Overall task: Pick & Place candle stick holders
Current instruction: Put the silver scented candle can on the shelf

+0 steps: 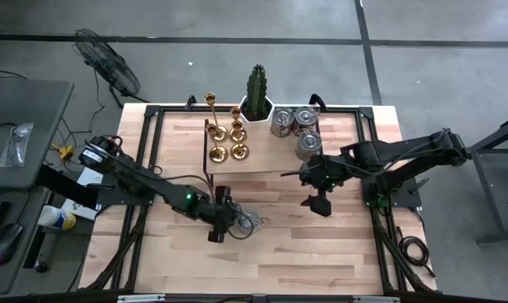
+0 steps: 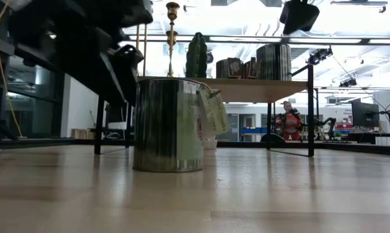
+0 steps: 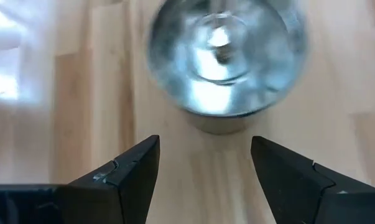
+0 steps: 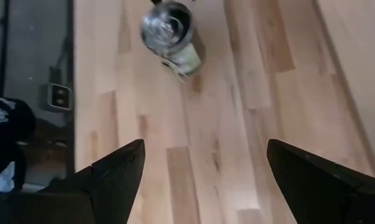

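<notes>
Several gold candle stick holders [image 1: 217, 154] stand on their round bases on the raised wooden shelf [image 1: 262, 160] at the table's far side; one tall holder [image 2: 172, 32] also shows in the low view. My left gripper [image 1: 224, 223] is open just left of a silver tin [image 1: 245, 220] that stands on the table. In the left wrist view the fingers [image 3: 203, 174] are spread and the tin [image 3: 227, 62] is ahead of them, untouched. My right gripper [image 1: 319, 204] is open and empty above the table's middle, in front of the shelf [image 4: 203, 180].
A green cactus [image 1: 256, 88] in a white pot and three silver tins [image 1: 306, 130] stand on the shelf right of the holders. The tin on the table [image 2: 169, 123] has a paper label hanging at its side. Bare wooden table [image 1: 321, 252] lies toward the near edge.
</notes>
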### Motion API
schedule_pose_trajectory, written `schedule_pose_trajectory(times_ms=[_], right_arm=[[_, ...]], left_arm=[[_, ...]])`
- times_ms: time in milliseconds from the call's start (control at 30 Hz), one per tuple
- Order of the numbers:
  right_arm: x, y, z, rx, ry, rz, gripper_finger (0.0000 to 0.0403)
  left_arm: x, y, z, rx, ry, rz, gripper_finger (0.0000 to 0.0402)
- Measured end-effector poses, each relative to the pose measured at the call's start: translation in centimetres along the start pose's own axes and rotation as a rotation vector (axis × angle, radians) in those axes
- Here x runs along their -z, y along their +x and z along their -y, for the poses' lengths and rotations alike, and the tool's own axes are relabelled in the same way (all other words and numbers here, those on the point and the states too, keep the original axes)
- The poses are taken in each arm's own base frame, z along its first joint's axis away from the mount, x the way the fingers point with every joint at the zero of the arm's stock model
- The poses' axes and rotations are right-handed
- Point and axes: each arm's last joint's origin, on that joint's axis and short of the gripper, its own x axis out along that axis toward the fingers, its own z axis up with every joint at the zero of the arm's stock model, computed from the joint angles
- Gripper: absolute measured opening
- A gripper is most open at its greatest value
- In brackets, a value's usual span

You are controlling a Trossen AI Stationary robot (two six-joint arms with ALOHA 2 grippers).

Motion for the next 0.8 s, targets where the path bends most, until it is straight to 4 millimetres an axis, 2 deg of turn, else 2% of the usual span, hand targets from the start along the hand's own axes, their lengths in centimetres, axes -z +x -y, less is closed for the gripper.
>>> schedule_pose_trajectory(times_ms=[233,433,633,800], right_arm=[[0.2,0.2,-2.6,-0.046,0.032,0.073,0.033],[0.6,1.1,-5.6,-0.07,0.033,0.157,0.033],[0.4,3.0,-7.1,-0.076,0.042,0.191,0.033],[-0.4,4.8,-7.7,-0.097,0.04,0.232,0.033]], left_arm=[[-0.9,-2.6,0.4,0.049,-0.049,-0.181,0.0246],[-0.6,-5.5,1.8,0.009,0.03,-0.305,0.0246],[0.6,-9.7,2.2,-0.068,0.015,-0.201,0.0246],[2.6,-13.2,1.2,-0.12,-0.097,-0.038,0.0245]])
